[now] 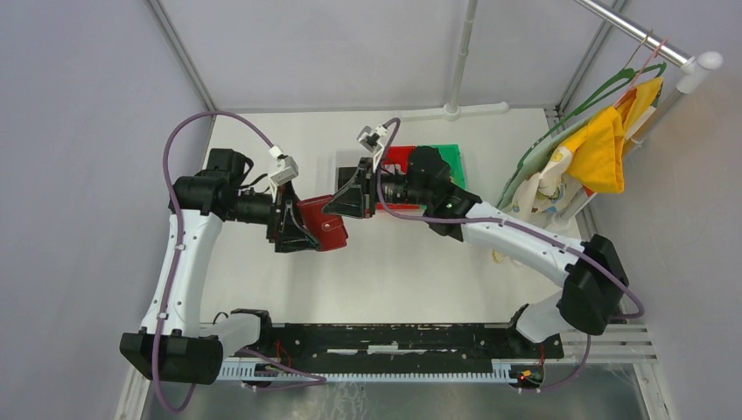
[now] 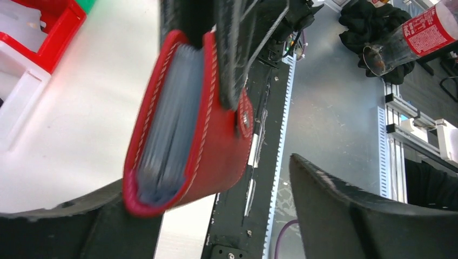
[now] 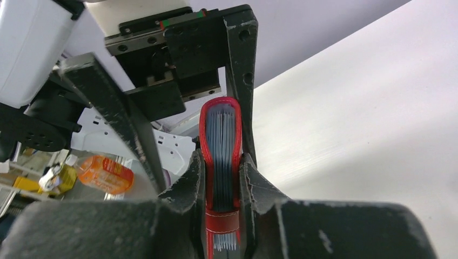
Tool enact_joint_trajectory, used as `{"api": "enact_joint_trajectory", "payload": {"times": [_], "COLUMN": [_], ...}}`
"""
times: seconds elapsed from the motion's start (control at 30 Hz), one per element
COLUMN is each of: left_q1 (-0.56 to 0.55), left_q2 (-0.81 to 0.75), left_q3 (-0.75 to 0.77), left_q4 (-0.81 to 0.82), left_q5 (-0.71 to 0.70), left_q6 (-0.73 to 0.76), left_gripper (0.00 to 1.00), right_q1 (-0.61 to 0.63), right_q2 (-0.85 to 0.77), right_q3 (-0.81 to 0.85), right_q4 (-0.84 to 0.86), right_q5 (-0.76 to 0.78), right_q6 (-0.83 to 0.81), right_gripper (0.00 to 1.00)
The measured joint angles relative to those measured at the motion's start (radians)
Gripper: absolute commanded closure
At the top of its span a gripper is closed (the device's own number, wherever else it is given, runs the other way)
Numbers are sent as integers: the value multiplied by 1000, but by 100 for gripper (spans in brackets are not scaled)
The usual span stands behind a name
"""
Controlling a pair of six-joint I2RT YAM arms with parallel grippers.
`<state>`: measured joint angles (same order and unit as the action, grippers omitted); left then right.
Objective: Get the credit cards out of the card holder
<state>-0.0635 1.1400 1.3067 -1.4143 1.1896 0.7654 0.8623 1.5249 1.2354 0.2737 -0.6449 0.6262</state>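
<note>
Centre of top view: right claw (image 1: 338,208) pinches shut wallet (image 1: 326,229); left claw (image 1: 302,234) spread. Risk: lone pinch slips, wallet drops, cards (image 3: 221,140) stay trapped.

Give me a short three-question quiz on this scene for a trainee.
1. True or false: the credit cards are already out of the card holder.
2. Which one clamps the card holder? A. left gripper B. right gripper C. neither
3. Fill in: the left gripper's jaws stand ___.
Key: 1 false, the cards sit inside; 2 B; 3 open.
</note>
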Motion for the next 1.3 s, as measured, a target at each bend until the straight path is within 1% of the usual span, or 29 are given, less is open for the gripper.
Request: {"api": "enact_joint_trajectory", "payload": {"times": [0.03, 0.07, 0.1, 0.17, 0.27, 0.43, 0.5, 0.57, 0.6, 0.67, 0.73, 0.8, 0.83, 0.87, 0.9, 0.97, 1.0, 1.03, 1.07, 1.1, 1.13, 1.17, 1.23, 1.3], "left_q1": [0, 0, 0, 0, 0, 2, 3, 5, 5, 4, 2, 2, 2, 2, 2, 2, 2, 2, 1, 0, 0, 0, 0, 0], "left_q2": [0, 0, 0, 0, 0, 2, 5, 8, 9, 8, 7, 5, 3, -1, -5, -17, -26, -35, -44, -55, -71, -82, -110, -146], "left_q3": [-3, -5, -7, -8, -10, -10, -10, -8, -6, -2, -2, -3, -4, -5, -5, -6, -9, -12, -16, -23, -33, -40, -58, -87], "left_q4": [8, 12, 16, 23, 33, 38, 38, 38, 38, 35, 34, 36, 41, 45, 52, 72, 90, 111, 129, 154, 185, 209, 271, 340], "left_q5": [3, 10, 18, 34, 67, 106, 125, 137, 145, 157, 155, 150, 147, 145, 141, 126, 118, 110, 101, 86, 61, 40, -38, -132], "left_q6": [-4, -13, -21, -31, -43, -63, -73, -79, -81, -92, -93, -95, -102, -112, -123, -156, -178, -204, -226, -250, -278, -298, -330, -362], "left_gripper": [35, 41, 46, 49, 49, 50, 48, 38, 36, 36, 38, 45, 51, 59, 72, 88, 93, 96, 98, 98, 98, 98, 98, 98], "right_q1": [0, 0, 0, 0, 0, 5, 15, 25, 31, 47, 63, 79, 88, 96, 104, 113, 113, 114, 116, 118, 118, 119, 124, 126], "right_q2": [-28, -70, -84, -130, -173, -178, -179, -179, -179, -178, -175, -171, -168, -164, -161, -157, -157, -157, -157, -157, -159, -159, -158, -153], "right_q3": [-37, -92, -108, -177, -255, -331, -360, -377, -380, -382, -382, -381, -381, -381, -381, -381, -381, -381, -381, -378, -364, -343, -264, -172], "right_q4": [28, 74, 85, 166, 263, 417, 478, 515, 531, 558, 588, 614, 625, 633, 638, 639, 640, 638, 637, 622, 583, 532, 357, 179], "right_q5": [26, 57, 67, 107, 148, 188, 213, 238, 252, 288, 317, 344, 357, 367, 378, 397, 403, 409, 415, 428, 441, 459, 532, 613], "right_q6": [10, 29, 35, 67, 109, 183, 203, 215, 218, 218, 217, 215, 213, 211, 207, 197, 195, 188, 183, 179, 175, 167, 137, 112], "right_gripper": [100, 100, 100, 100, 100, 100, 100, 100, 100, 100, 100, 100, 100, 100, 100, 100, 96, 84, 66, 54, 39, 29, 20, 19]}}
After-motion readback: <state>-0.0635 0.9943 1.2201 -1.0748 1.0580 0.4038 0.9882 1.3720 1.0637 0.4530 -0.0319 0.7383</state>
